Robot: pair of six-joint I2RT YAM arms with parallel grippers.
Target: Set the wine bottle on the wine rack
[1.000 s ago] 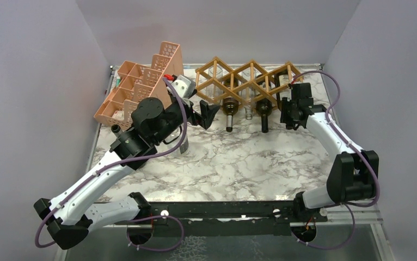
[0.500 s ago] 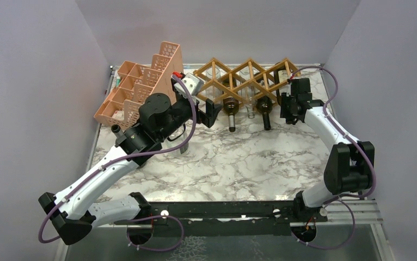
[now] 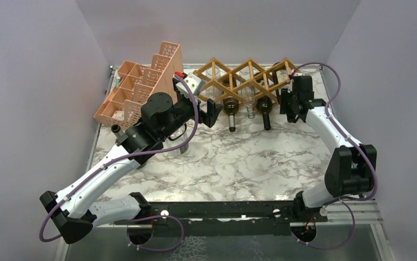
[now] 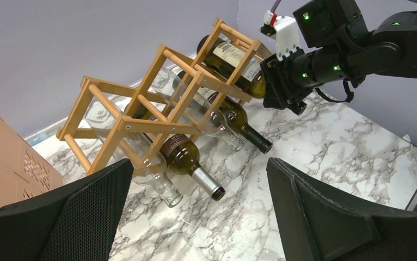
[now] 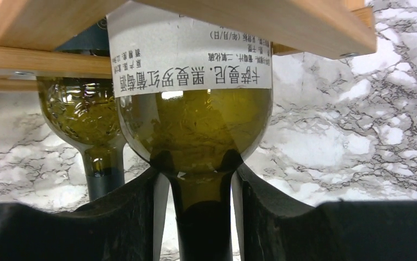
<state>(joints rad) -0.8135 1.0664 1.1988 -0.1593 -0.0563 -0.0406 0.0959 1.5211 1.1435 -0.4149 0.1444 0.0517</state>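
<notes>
Right arm's nudged in, so the bottle (image 4: 233, 57) sits deeper in the rack's (image 4: 182, 66) top-right diamond. Right tool (image 5: 195, 185) is easing open around its neck; left tool (image 3: 212, 112) gapes wide nearby. I'd push straight and slow, then let go once it's seated. Count: one rack, two other dark bottles (image 4: 187, 157), at least two clear ones (image 4: 154, 176).
</notes>
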